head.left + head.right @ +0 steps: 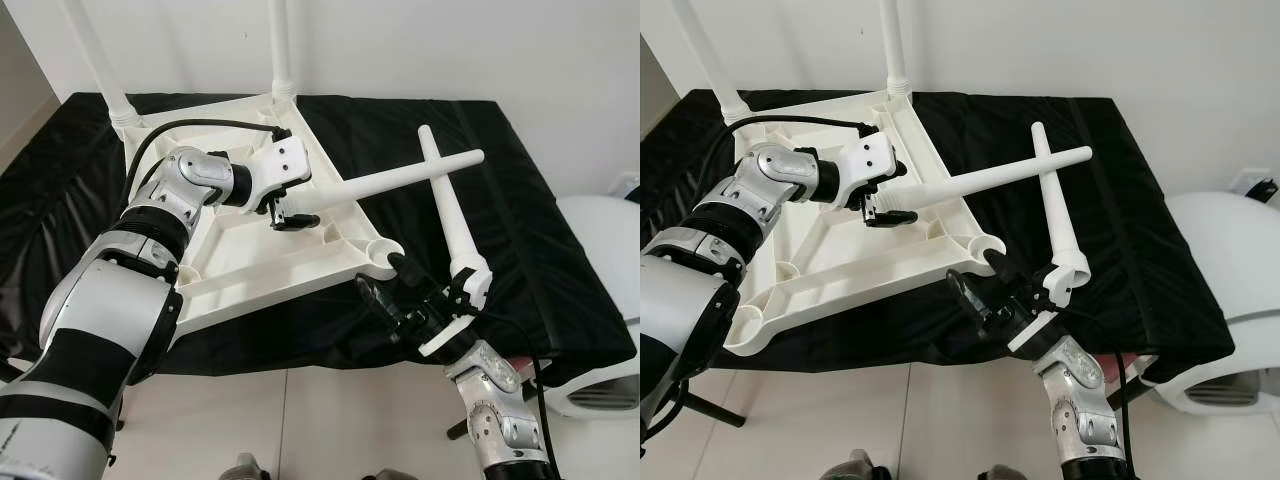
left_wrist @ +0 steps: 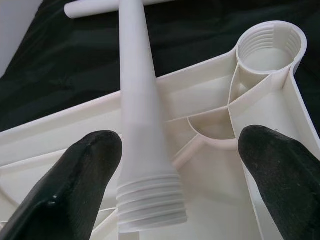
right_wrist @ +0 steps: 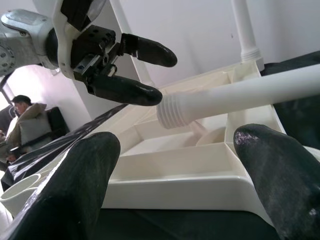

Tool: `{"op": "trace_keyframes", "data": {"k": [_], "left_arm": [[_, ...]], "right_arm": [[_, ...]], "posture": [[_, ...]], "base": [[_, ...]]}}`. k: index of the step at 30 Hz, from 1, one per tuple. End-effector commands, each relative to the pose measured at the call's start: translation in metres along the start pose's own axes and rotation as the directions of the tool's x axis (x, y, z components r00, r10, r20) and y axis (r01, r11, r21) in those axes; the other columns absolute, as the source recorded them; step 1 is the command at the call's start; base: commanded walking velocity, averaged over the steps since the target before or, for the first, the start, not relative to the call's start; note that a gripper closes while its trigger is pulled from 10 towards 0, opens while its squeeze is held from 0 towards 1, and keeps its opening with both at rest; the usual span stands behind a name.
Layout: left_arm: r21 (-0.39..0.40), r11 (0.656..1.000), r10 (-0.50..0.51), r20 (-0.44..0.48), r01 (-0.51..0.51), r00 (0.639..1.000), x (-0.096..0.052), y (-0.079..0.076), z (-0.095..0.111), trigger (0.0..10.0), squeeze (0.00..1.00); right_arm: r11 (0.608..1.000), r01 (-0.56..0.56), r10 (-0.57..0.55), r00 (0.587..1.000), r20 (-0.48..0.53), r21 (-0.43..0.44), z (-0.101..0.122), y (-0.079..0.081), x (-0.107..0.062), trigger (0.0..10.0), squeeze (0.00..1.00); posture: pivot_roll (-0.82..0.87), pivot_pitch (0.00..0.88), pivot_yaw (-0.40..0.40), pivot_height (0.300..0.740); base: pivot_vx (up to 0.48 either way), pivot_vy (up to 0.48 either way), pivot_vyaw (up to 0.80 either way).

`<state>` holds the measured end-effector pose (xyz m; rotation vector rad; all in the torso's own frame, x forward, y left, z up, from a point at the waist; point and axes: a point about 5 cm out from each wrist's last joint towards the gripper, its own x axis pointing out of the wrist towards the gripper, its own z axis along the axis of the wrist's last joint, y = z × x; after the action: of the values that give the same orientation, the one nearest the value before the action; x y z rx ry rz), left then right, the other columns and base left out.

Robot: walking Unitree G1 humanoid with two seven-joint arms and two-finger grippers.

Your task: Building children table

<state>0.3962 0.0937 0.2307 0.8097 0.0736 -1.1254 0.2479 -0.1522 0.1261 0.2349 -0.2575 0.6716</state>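
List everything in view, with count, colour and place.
tabletop: one, white, upside down on the black cloth, ribs up
fitted legs: two, white, upright in the far corner sockets
loose legs: two, white, crossed on the cloth right of the tabletop; one's threaded end lies over the tabletop
empty sockets: two, white, near right and near left corners
cloth: one, black, covering the work surface
white appliance: one, floor at right
person: one, seated, background
left gripper: open around the threaded end
right gripper: open, by the near right empty socket
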Motion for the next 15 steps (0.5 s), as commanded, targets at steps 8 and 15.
{"op": "trace_keyframes", "data": {"k": [8, 15], "left_arm": [[-0.031, 0.897, 0.435, -0.105, -0.441, 0.894, 0.005, 0.025, 0.005, 10.0, 0.00], [-0.056, 0.875, 0.474, -0.102, -0.481, 0.874, 0.006, 0.029, 0.012, 10.0, 0.00]], "right_arm": [[0.999, 0.039, -0.039, 0.998, 0.059, -0.005, 0.018, 0.015, -0.006, 10.0, 0.00], [0.999, 0.044, -0.044, 0.997, 0.071, -0.009, 0.023, 0.025, -0.010, 10.0, 0.00]], "posture": [[-0.17, 0.084, 0.129, 0.740], [-0.19, 0.113, 0.142, 0.740]], "base": [[0.000, 0.000, 0.00], [0.000, 0.000, 0.00]]}}
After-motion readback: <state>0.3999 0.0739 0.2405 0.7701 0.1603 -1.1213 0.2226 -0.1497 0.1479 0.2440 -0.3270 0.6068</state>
